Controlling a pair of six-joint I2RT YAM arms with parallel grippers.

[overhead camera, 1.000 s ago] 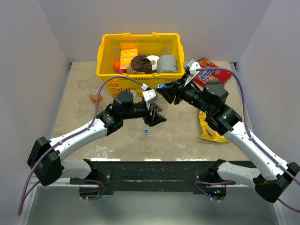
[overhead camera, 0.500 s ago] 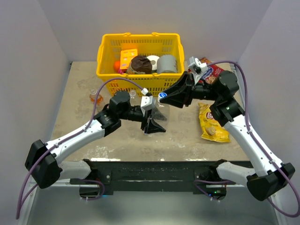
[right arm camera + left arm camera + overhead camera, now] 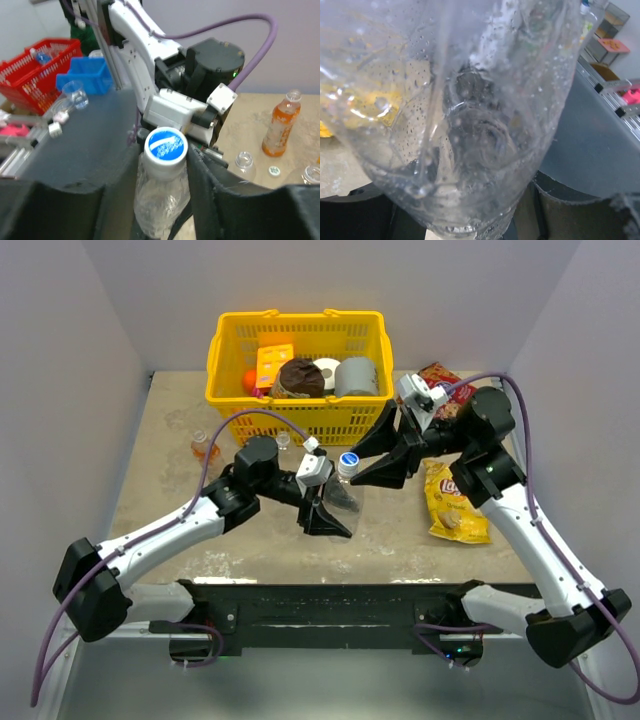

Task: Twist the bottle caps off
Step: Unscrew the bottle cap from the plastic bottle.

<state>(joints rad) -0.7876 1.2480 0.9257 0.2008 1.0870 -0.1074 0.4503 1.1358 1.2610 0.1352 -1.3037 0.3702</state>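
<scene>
A clear bottle [image 3: 343, 490] is tilted above the table, and my left gripper [image 3: 333, 505] is shut on its body. The wet bottle [image 3: 470, 125] fills the left wrist view. Its blue-faced cap [image 3: 348, 460] is on the neck, pointing at the right arm. My right gripper [image 3: 380, 456] is open with its fingers spread just beyond the cap. In the right wrist view the cap [image 3: 166, 147] sits between the parted fingers of that gripper [image 3: 162, 170], close against the right finger. An orange bottle [image 3: 203, 447] stands uncapped at the left.
A yellow basket [image 3: 228, 335] with groceries stands at the back. A yellow chips bag [image 3: 455, 505] and a red packet [image 3: 440, 380] lie to the right. Two open clear bottles [image 3: 243, 162] [image 3: 310, 175] and a loose cap [image 3: 273, 171] rest near the orange bottle [image 3: 280, 127].
My right gripper was shut on the cap and has now opened, its fingers spreading and easing back. The left gripper has brought the bottle slightly nearer.
</scene>
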